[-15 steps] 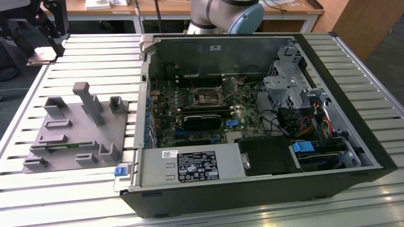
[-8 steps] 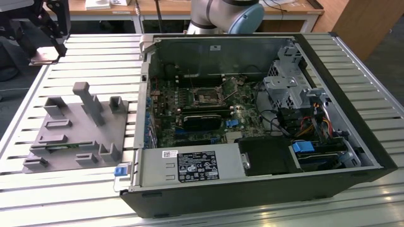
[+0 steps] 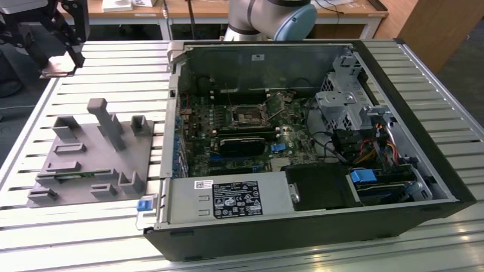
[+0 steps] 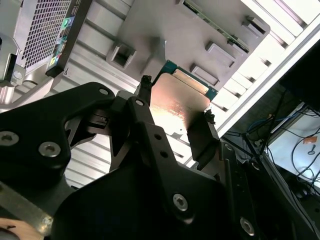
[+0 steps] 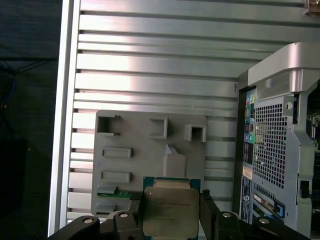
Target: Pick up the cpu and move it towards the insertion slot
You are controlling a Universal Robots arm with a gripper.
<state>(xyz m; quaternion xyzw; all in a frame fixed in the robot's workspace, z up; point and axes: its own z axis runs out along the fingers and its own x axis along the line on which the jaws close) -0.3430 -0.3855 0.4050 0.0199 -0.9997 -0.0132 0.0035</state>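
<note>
My gripper [image 3: 58, 63] hangs high over the table's far corner on the exterior view's left, shut on the cpu [image 3: 58, 67], a thin flat square with a pale metal top. In both wrist views the cpu [image 4: 176, 100] [image 5: 170, 212] sits between the two black fingers [image 4: 202, 134] [image 5: 208, 214], which press on its opposite edges. The insertion slot [image 3: 248, 116], a small square socket with a dark centre and metal frame, lies on the motherboard inside the open computer case [image 3: 423, 170], well off to the exterior view's right of the gripper.
A grey plastic fixture plate [image 3: 90, 153] [image 5: 150, 155] with upright blocks lies on the slatted metal table [image 3: 83, 238] below the gripper. The case wall [image 3: 178, 102] stands between the gripper and the socket. Cables and drive cages [image 3: 352, 107] crowd the case's right side.
</note>
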